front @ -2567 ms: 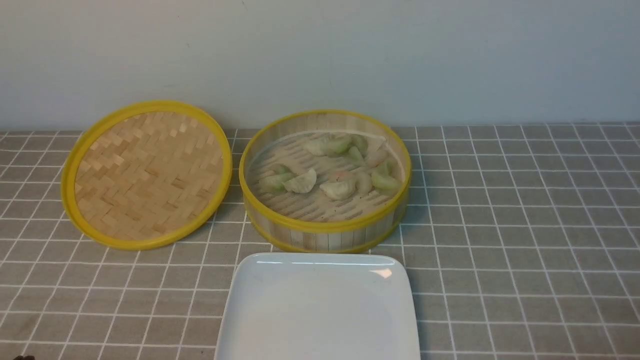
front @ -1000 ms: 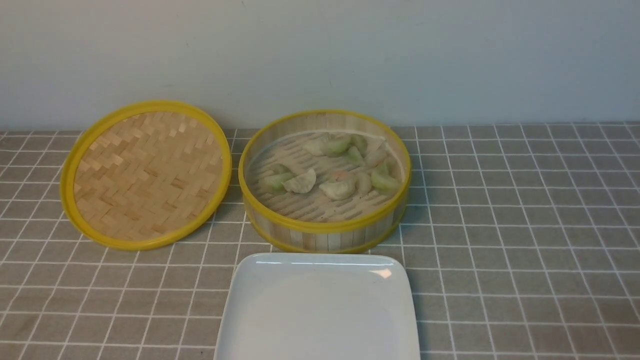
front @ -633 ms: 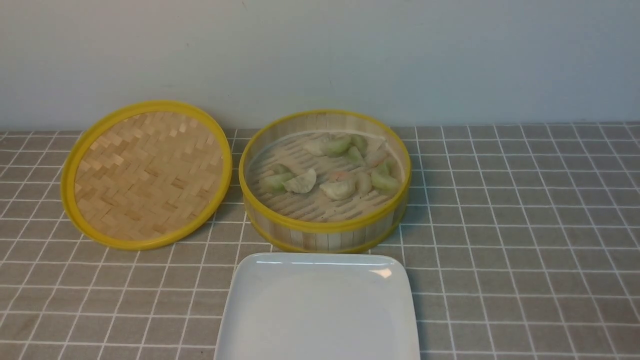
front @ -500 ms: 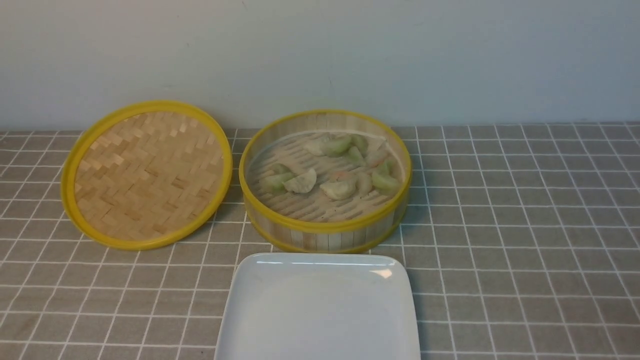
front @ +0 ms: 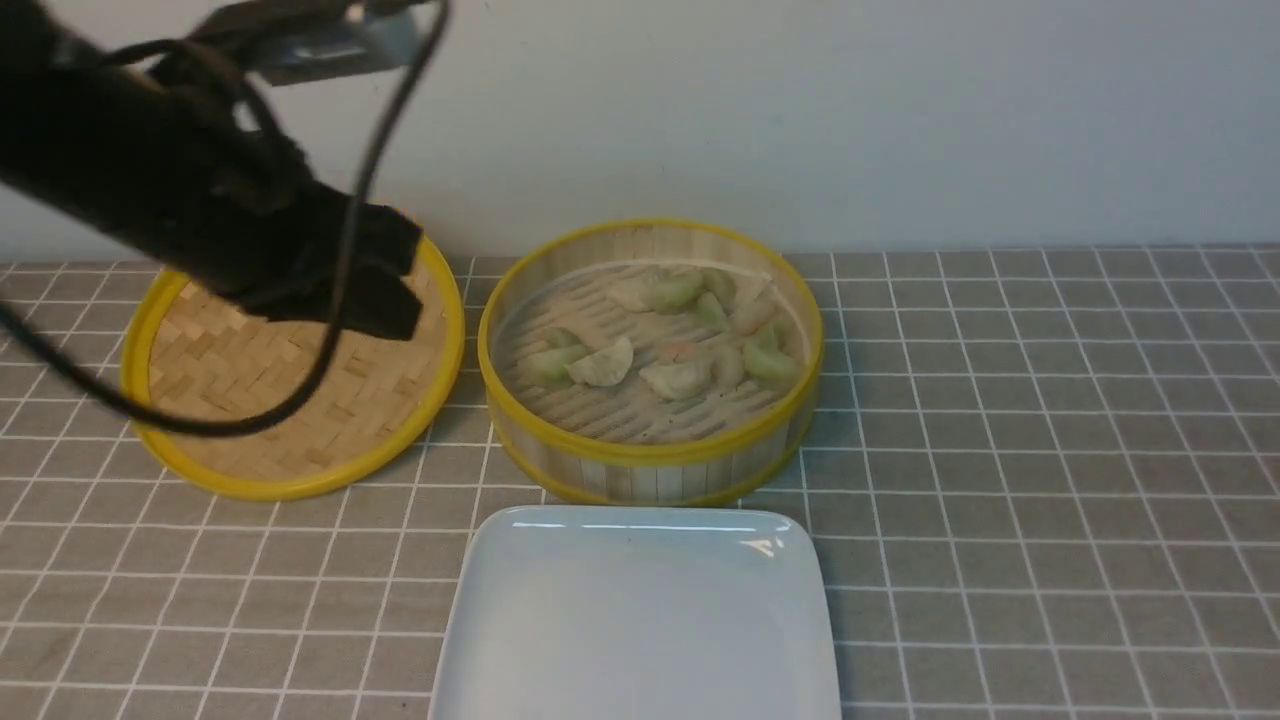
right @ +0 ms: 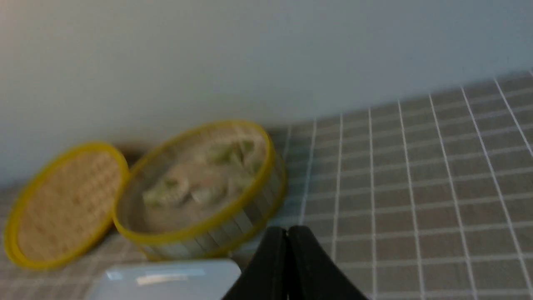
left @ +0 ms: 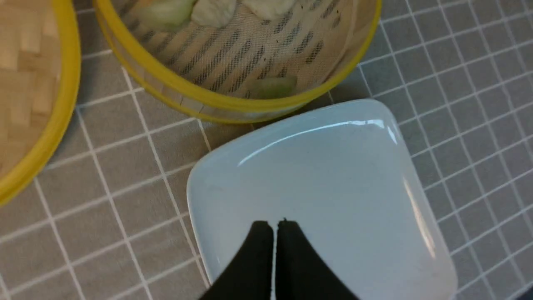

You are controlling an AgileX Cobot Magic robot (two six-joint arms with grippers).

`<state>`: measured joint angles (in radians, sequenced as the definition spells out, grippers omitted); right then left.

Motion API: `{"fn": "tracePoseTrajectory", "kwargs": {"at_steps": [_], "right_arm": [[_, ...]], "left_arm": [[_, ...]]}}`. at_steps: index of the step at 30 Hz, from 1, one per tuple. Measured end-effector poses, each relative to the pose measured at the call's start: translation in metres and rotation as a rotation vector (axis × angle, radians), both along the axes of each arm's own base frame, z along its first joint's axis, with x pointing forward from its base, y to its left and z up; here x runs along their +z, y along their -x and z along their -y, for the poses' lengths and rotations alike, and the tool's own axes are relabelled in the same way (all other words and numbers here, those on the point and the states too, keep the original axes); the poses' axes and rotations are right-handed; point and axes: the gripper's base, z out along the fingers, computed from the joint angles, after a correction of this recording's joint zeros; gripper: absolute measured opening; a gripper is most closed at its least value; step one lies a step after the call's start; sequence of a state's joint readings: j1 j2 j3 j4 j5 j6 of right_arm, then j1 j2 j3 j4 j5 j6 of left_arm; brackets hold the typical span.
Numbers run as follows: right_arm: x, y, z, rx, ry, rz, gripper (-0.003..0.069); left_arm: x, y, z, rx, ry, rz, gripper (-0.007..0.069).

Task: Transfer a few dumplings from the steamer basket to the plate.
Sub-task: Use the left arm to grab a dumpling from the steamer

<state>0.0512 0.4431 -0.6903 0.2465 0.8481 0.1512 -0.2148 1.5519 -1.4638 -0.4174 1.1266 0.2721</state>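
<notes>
Desk (front: 1050, 450) covered by grey checked cloth, pale wall behind. Left arm (front: 150, 190), black with a looping cable, blurred, comes in from the upper left of the front view and hangs in front of the lid. Plate (front: 640, 620): white, square, bare, at the near edge of the desk, just in front of the steamer basket. Steamer basket (front: 650, 452) sits mid-desk, uncovered. Woven lid (front: 300, 440) lies just to its left, rims close together. Dumplings (front: 680, 375) are all in the basket, on the slatted floor, mostly toward the back and right; one pale green one (left: 270, 86) against the wall nearest the plate. Left end effector (left: 273, 227) closed, tips together, holding nothing, showing against the plate in its wrist view. Right end effector (right: 287, 231) closed too, empty, basket and plate beyond it.
</notes>
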Motion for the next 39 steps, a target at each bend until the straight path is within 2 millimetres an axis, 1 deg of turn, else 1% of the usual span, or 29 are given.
{"fn": "tracePoseTrajectory", "kwargs": {"at_steps": [1, 2, 3, 4, 5, 7, 11, 14, 16, 18, 19, 22, 26, 29, 33, 35, 37, 39], "right_arm": [[0.001, -0.001, 0.0, 0.002, 0.007, -0.014, -0.0015], [0.009, -0.009, 0.0, 0.021, 0.059, -0.105, -0.0015], [0.012, -0.015, 0.0, 0.033, 0.091, -0.159, -0.0015], [0.013, -0.02, 0.0, 0.043, 0.119, -0.204, -0.0015], [0.013, -0.024, 0.001, 0.049, 0.136, -0.231, -0.0015], [0.012, -0.029, 0.0, 0.063, 0.155, -0.278, -0.0015], [0.01, -0.03, 0.0, 0.071, 0.165, -0.297, -0.0015], [0.011, -0.031, 0.0, 0.07, 0.165, -0.29, -0.0015], [0.011, -0.031, 0.0, 0.069, 0.162, -0.281, -0.0015], [0.012, -0.031, 0.0, 0.07, 0.159, -0.28, -0.0015], [0.012, -0.031, 0.0, 0.071, 0.158, -0.279, -0.0015], [0.012, -0.031, 0.0, 0.07, 0.16, -0.279, -0.0015], [0.012, -0.031, 0.0, 0.07, 0.16, -0.279, -0.0015], [0.012, -0.031, 0.0, 0.069, 0.164, -0.277, -0.0015], [0.012, -0.032, 0.001, 0.062, 0.177, -0.273, -0.0015], [0.012, -0.032, 0.002, 0.061, 0.179, -0.273, -0.0015], [0.012, -0.032, 0.002, 0.061, 0.18, -0.273, -0.0015], [0.012, -0.032, 0.002, 0.06, 0.181, -0.273, -0.0015]], "left_arm": [[-0.004, -0.004, 0.004, -0.013, -0.008, -0.011, -0.0005], [-0.009, -0.018, 0.018, -0.062, -0.054, -0.019, -0.0005], [-0.01, -0.027, 0.027, -0.097, -0.094, -0.024, -0.0005], [-0.016, -0.035, 0.036, -0.123, -0.123, -0.038, -0.0005], [-0.016, -0.04, 0.04, -0.135, -0.147, -0.03, -0.0005], [-0.023, -0.058, 0.052, -0.151, -0.196, -0.021, -0.0005], [-0.039, -0.092, 0.069, -0.143, -0.212, -0.007, -0.0005], [-0.055, -0.112, 0.079, -0.144, -0.212, -0.009, -0.0005], [-0.073, -0.126, 0.084, -0.145, -0.216, -0.025, -0.0004], [-0.084, -0.135, 0.087, -0.151, -0.22, -0.03, 0.0], [-0.093, -0.139, 0.09, -0.169, -0.23, -0.033, 0.0011], [-0.112, -0.146, 0.093, -0.219, -0.267, -0.04, 0.005], [-0.13, -0.151, 0.097, -0.26, -0.307, -0.031, 0.0137], [-0.137, -0.155, 0.101, -0.285, -0.32, 0.002, 0.0243], [-0.139, -0.158, 0.108, -0.322, -0.328, 0.079, 0.0372], [-0.139, -0.161, 0.112, -0.319, -0.319, 0.124, 0.0399], [-0.144, -0.165, 0.114, -0.313, -0.313, 0.154, 0.0397], [-0.149, -0.166, 0.115, -0.314, -0.315, 0.148, 0.0392]]}}
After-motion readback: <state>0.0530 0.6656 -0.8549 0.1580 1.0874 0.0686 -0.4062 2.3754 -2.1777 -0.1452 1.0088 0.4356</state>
